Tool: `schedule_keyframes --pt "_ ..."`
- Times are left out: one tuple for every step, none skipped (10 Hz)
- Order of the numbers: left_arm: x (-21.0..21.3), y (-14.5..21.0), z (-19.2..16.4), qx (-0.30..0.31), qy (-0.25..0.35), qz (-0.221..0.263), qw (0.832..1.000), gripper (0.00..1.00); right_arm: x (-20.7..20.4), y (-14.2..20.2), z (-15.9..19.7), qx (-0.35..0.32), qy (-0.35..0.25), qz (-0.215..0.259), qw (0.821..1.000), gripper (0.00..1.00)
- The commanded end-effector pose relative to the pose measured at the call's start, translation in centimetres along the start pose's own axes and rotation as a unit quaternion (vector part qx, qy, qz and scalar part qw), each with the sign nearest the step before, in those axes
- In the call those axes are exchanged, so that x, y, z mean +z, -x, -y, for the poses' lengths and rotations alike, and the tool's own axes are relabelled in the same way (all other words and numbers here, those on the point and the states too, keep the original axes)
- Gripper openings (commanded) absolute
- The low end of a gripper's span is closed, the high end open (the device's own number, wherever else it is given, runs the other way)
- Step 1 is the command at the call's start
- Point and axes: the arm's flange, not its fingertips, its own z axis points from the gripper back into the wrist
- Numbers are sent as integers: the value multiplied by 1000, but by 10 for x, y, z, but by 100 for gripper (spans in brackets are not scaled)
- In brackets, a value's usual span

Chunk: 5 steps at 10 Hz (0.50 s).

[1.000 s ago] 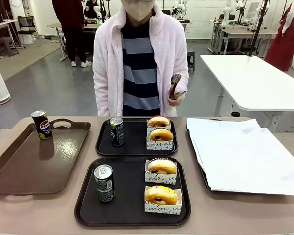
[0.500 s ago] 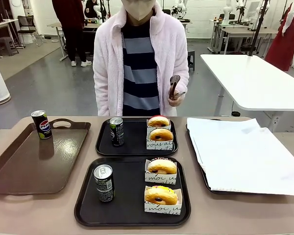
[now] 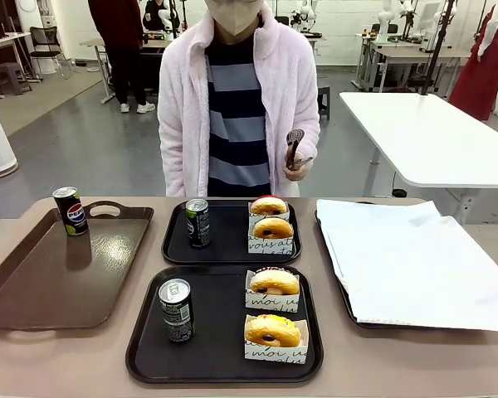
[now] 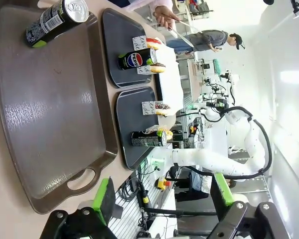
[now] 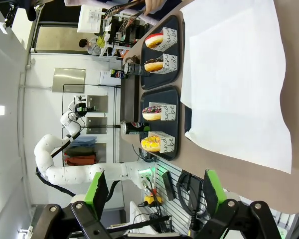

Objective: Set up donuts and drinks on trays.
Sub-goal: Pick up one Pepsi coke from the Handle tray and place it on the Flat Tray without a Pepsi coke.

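Now, near tray (image 3: 224, 365): can (image 3: 176, 310), two donuts (image 3: 273, 282)
Far tray (image 3: 229, 250): can, two donuts
Left gripper (image 4: 159, 199): spread, empty
Right gripper (image 5: 152, 195): spread, empty

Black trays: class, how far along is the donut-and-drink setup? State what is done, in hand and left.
Done: the near tray and far tray each hold one can and two donuts. In hand: nothing; the left hand and right hand are open and empty, and the person holds tongs. Left: possibly the Pepsi can on the brown tray.
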Motion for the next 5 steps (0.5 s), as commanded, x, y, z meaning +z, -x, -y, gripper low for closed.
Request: schedule_keyframes --pt "-2 2 2 -5 -2 11 1000 100 0 -1 -1 10 -10 4 1000 100" --pt "-2 2 2 -5 -2 11 1000 100 0 -1 -1 10 -10 4 1000 100" --pt "-2 2 2 -5 -2 11 1000 100 0 -1 -1 10 -10 4 1000 100" --pt "-2 2 2 -5 -2 11 1000 100 0 -1 -1 10 -10 4 1000 100" --pt "-2 2 2 -5 -2 11 1000 100 0 -1 -1 10 -10 4 1000 100"
